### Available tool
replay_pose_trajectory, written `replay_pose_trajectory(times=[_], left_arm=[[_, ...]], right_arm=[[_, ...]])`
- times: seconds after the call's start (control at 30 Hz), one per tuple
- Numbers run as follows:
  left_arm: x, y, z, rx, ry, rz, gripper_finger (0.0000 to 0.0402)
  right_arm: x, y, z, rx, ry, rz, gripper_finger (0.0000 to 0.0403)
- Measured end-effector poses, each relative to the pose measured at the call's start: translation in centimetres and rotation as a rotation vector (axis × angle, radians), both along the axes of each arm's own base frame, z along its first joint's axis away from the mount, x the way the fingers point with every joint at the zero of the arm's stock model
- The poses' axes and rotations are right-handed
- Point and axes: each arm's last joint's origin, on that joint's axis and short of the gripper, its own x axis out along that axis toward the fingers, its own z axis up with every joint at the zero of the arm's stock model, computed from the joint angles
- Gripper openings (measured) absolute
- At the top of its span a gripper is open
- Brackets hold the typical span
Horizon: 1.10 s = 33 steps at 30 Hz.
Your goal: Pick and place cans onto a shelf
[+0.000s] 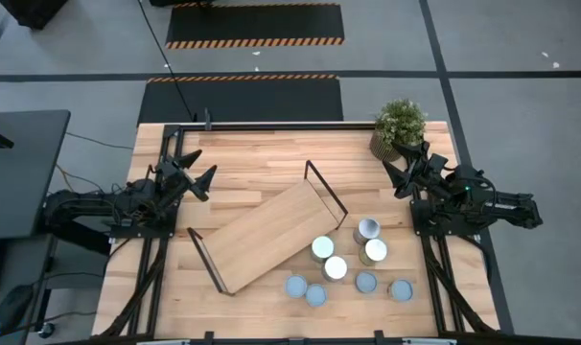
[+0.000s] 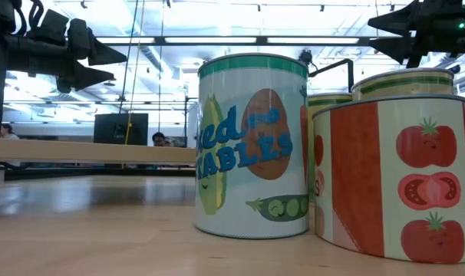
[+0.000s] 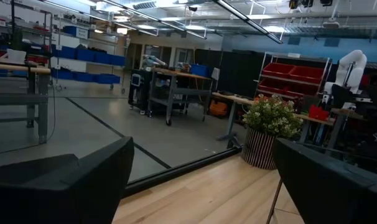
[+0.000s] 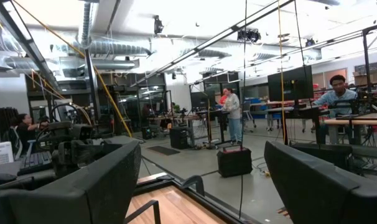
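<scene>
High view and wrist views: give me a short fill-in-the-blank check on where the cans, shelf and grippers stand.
1. The shelf has ____ cans on it.
2. All eight cans stand on the ____.
3. The potted plant is nearest the ____ gripper.
4. The left gripper holds ____.

Missing words: no; table; right; nothing

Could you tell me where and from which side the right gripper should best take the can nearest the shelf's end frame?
Probably from straight above, fingers across its round side wall. That can stands upright, with the shelf frame on one side and another can touching the other, so close across the freer sides. The right gripper hangs open.
</scene>
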Motion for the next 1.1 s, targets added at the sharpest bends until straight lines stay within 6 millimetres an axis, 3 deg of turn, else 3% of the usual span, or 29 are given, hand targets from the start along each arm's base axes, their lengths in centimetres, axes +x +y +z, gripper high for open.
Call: replay_pose_trajectory(times=[0.73,0.9,1.1], left_arm=[[0.0,0.0,0.01,-0.005,-0.006,-0.003,0.0389],[-0.08,-0.07,0.57,-0.111,-0.182,-0.06,0.0389],[-0.08,-0.07,0.59,-0.144,-0.216,-0.072,0.0389]], right_arm=[[0.0,0.0,0.0,0.0,0.0,0.0,0.0348],[0.0,0.0,0.0,0.0,0.0,0.0,0.0348],[0.0,0.0,-0.01,0.0,0.0,0.0,0.0348]])
